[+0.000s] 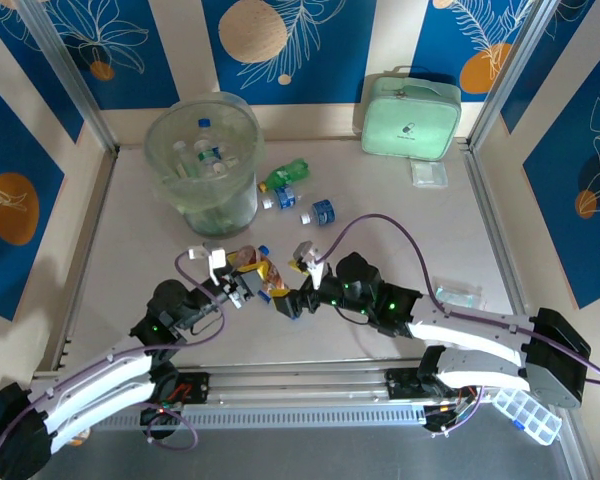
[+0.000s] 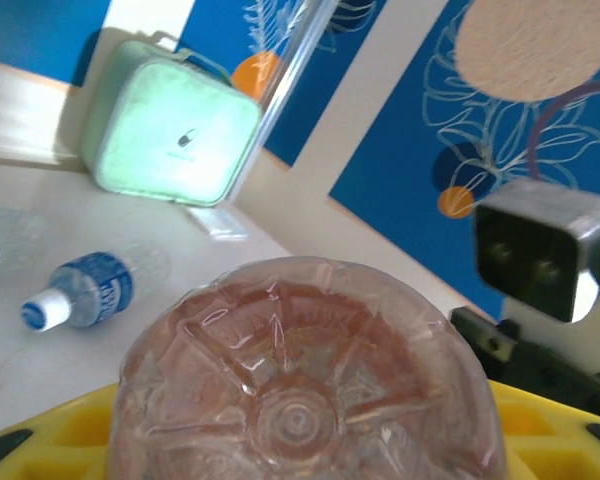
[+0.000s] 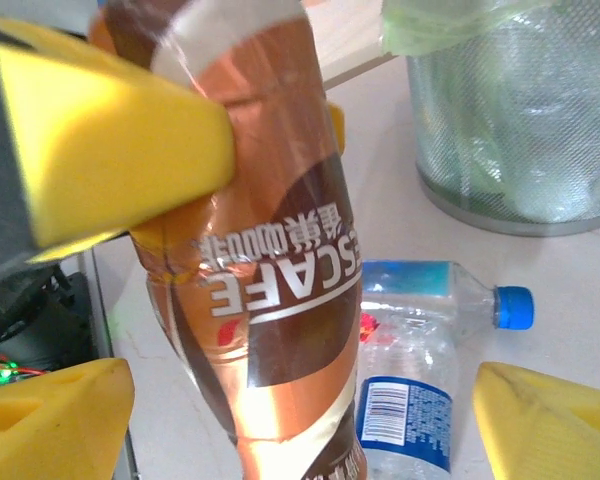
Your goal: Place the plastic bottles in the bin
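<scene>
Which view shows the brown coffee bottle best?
Right wrist. There the coffee bottle is side-on and close, its label readable, with a yellow finger pressed against its upper part. The left wrist view shows its ribbed base end-on. The top view shows it small, held by the left gripper.

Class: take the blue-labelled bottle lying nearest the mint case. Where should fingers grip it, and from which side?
Probably its labelled middle, from above: the blue-labelled bottle lies on its side, so fingers can straddle the round body crosswise.
</scene>
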